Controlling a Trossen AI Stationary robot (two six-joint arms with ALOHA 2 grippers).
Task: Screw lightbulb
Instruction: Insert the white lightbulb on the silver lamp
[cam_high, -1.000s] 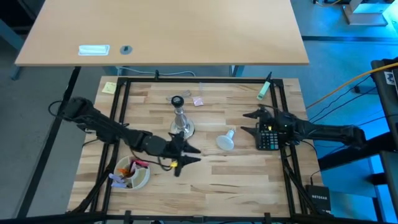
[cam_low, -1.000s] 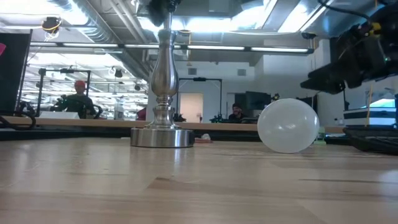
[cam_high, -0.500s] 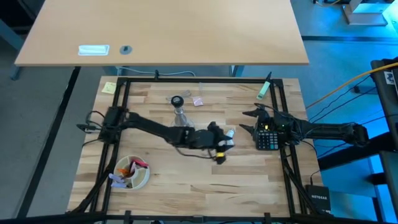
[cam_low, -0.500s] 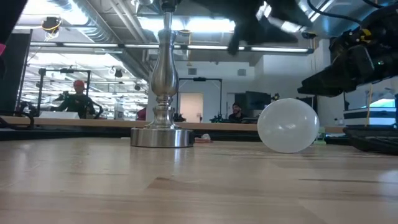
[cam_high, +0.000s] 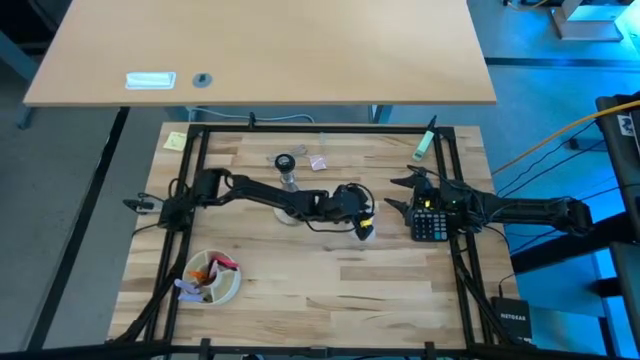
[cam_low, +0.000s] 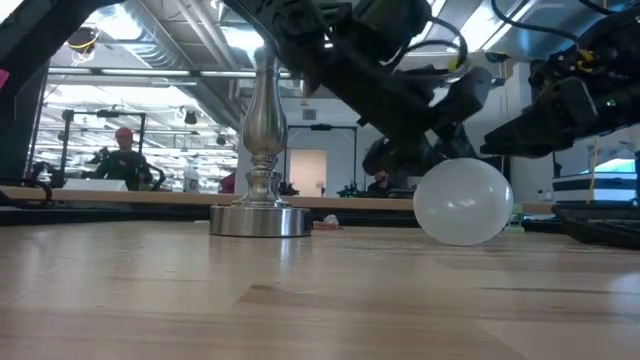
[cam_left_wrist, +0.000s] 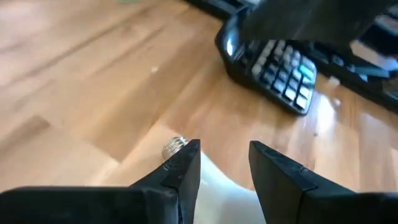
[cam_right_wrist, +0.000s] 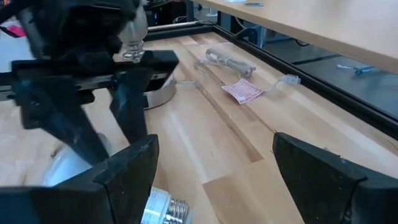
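Note:
The white lightbulb (cam_high: 366, 229) lies on its side on the wooden table, its round head on the board (cam_low: 463, 202) and its screw base (cam_left_wrist: 174, 147) pointing toward the far right. My left gripper (cam_high: 358, 217) is open and low over the bulb; its fingers (cam_left_wrist: 186, 163) stand on either side of the bulb's tapering neck (cam_left_wrist: 219, 185). The shiny silver stand (cam_high: 288, 184) stands upright on its round foot (cam_low: 261, 220) to the bulb's left, partly under my left arm. My right gripper (cam_high: 402, 196) is open and empty above the calculator's far left corner. My left gripper comes at the bulb from above, slanting from the table's left, fingers across the neck (cam_right_wrist: 68, 165) just behind the screw base. I cannot tell whether the fingers touch the bulb. The bulb lies on the table.
A black calculator (cam_high: 432, 220) lies right of the bulb. A bowl (cam_high: 212, 278) with small items sits near left. A pink slip (cam_high: 320, 162), a yellow note (cam_high: 176, 141) and a green marker (cam_high: 426, 142) lie along the far side. People show in the room behind.
My left gripper has swung from in front of the stand toward the table's right edge and come down over the lightbulb. The bulb and the stand have stayed where they were.

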